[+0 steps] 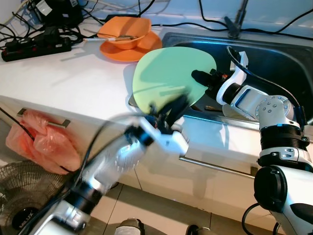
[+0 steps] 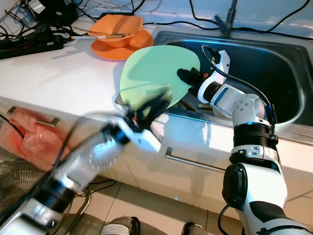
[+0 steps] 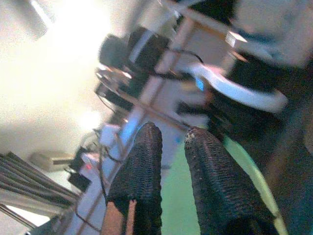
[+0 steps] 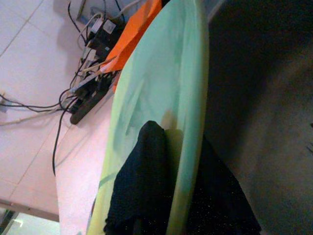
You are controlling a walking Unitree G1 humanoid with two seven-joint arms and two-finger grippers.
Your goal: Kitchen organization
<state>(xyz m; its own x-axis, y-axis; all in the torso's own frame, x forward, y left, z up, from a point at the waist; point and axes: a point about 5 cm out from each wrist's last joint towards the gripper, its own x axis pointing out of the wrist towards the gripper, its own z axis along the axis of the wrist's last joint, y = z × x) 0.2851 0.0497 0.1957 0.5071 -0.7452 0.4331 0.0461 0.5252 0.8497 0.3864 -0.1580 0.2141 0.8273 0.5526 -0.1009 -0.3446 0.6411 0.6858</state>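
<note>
Right pincer [image 1: 199, 77] pinches the rim of the green plate [image 1: 168, 78], one finger on each face, holding it tilted on edge over the near rim of the sink [image 1: 274, 54]. Left pincer [image 1: 168, 110], blurred, is in front of the plate's lower part, fingers slightly spread.

Risks: thin edge grip may slip, dropping the plate into the sink; left pincer may knock it loose.

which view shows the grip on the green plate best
The right wrist view: the right gripper pinches the green plate rim, a finger on each face. The eye views show the whole plate tilted over the sink; the left wrist view shows a blurred sliver.
</note>
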